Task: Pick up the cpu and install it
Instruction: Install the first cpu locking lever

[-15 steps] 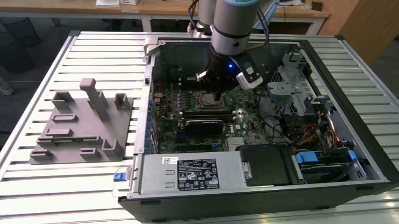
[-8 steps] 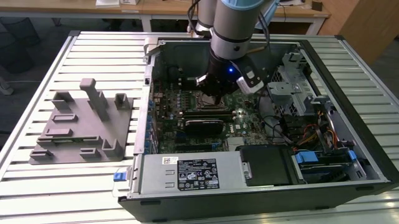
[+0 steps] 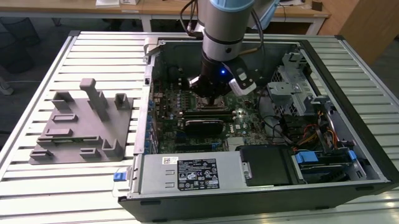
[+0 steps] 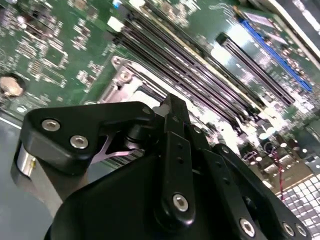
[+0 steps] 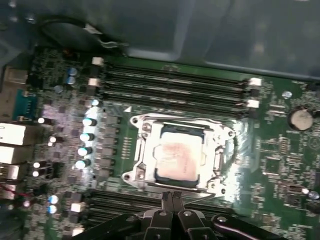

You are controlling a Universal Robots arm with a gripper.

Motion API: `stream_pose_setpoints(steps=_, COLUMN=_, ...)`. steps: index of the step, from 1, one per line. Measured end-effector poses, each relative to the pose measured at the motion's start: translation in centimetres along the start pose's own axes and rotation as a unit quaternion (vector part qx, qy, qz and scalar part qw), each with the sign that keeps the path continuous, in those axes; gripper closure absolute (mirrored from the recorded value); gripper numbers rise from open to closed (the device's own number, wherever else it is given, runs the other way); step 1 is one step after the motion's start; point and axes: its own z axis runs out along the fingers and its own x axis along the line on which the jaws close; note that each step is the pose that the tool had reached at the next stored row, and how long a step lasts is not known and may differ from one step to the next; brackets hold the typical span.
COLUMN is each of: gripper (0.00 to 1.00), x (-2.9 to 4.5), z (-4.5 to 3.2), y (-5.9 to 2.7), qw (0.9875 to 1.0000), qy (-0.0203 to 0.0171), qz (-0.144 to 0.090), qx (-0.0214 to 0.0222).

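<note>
Presently the cpu (image 5: pixel 176 156) lies seated in the motherboard socket (image 5: pixel 141 150), with the pincer (image 5: pixel 173 198) clenched empty just beside it; judged light, rigid and fragile, best gripped by opposite edges.

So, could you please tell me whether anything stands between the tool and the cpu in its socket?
Nothing visible does. In the first wrist view the cpu lies in the motherboard socket, its metal top uncovered, and the tool sits just beside the socket frame with no cable or part between them.
</note>
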Motion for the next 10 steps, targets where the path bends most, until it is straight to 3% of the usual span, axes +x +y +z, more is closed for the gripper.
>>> stream_pose_setpoints(steps=2, gripper=0.89, x=0.35, z=0.06, y=-0.08, qw=1.0, qy=-0.0001, qz=-0.001, qx=-0.001)
stream_pose_setpoints(steps=7, gripper=0.89, x=0.53, z=0.21, y=-0.82, qw=1.0, qy=-0.0009, qz=-0.002, qx=-0.0089)
stream_pose_setpoints(steps=10, gripper=0.89, x=0.76, z=0.28, y=-1.12, qw=0.9998, qy=-0.002, qz=-0.003, qx=-0.0188)
